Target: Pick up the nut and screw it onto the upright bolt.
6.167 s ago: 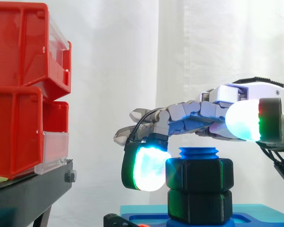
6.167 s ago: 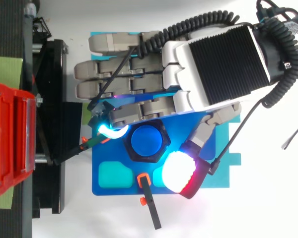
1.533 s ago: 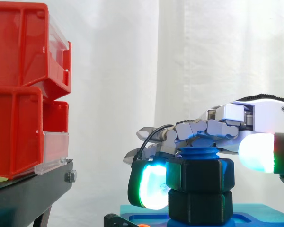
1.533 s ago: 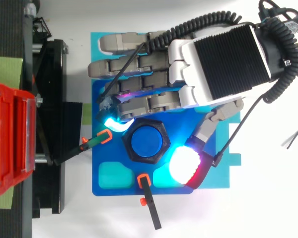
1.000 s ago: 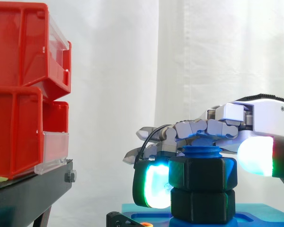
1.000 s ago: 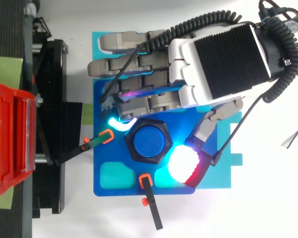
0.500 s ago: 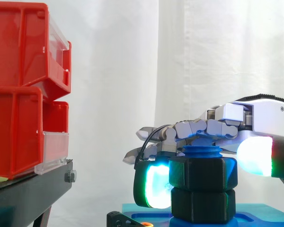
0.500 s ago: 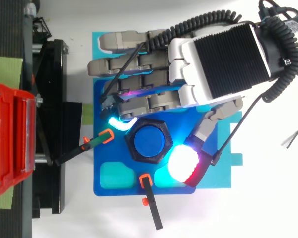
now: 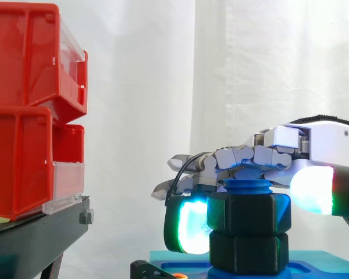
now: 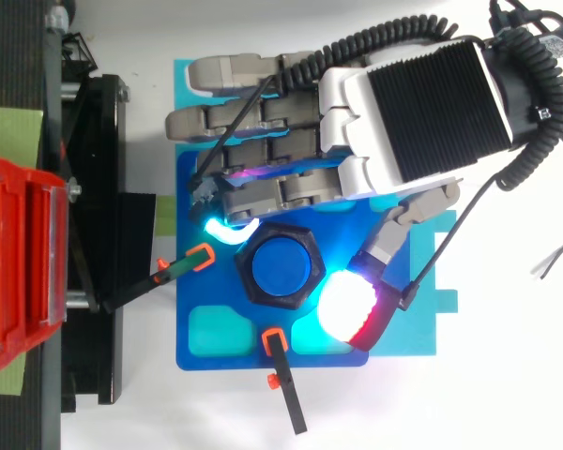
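A blue upright bolt stands on a blue base plate. Two black hex nuts are stacked on it: the upper nut sits near the bolt's top and the lower nut sits beneath it. From above, the upper nut rings the bolt. My hand reaches in from the right, lying low over the bolt. One curled finger sets its cyan-green pad against the upper nut's left side. The thumb's white pad sits at the nut's opposite corner. The other fingers stretch flat beyond the bolt.
Red bins are stacked on a black stand at the left. Two black clamp arms with orange tips reach onto the base plate, one from the left and one from the front. Teal recesses lie in the plate.
Since 6.2 s ago my hand has dropped and its finger and thumb have closed in on the upper nut. Bolt and plate shifted slightly right. Over the last second little has moved.
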You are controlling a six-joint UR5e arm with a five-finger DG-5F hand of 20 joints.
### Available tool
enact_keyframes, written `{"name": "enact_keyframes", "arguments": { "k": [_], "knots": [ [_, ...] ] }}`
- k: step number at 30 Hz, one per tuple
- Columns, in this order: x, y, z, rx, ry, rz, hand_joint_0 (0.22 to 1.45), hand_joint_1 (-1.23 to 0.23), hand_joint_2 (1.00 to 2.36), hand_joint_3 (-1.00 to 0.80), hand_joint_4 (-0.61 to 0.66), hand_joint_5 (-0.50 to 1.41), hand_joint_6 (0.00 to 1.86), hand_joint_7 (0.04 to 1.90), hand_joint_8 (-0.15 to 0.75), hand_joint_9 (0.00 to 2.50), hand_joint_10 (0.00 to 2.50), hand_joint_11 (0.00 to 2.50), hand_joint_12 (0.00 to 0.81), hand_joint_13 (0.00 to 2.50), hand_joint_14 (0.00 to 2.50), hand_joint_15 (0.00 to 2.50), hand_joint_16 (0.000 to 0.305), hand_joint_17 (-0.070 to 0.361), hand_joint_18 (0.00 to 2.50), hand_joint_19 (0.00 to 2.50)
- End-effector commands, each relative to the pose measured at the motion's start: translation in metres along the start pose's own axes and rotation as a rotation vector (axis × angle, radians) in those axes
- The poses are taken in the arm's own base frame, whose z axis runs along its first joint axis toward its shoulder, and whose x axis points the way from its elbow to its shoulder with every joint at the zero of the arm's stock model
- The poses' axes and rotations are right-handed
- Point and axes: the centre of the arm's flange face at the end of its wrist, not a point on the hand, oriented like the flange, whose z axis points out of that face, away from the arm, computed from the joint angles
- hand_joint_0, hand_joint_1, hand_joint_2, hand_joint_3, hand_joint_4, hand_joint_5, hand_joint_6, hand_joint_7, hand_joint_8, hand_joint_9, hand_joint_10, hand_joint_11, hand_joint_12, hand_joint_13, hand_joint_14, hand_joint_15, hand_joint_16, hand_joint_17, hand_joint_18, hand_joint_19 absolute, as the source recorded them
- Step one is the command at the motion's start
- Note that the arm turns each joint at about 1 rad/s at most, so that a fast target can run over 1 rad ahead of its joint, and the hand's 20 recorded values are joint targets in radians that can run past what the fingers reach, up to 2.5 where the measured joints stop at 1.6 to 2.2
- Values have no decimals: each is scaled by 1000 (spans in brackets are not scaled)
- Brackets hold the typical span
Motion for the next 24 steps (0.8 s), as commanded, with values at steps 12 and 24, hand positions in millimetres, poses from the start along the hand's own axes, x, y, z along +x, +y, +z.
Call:
{"name": "enact_keyframes", "arguments": {
  "k": [12,24],
  "knots": [
    [-4,-2,1,-2,-20,-2,414,-118,1000,-500,247,-42,503,1244,273,658,0,0,334,340,0,0,43,96,0,0],
    [-4,-2,1,-2,-20,-2,421,-129,1000,-500,173,26,500,1429,283,730,0,0,321,383,0,0,40,90,9,0]
  ]
}}
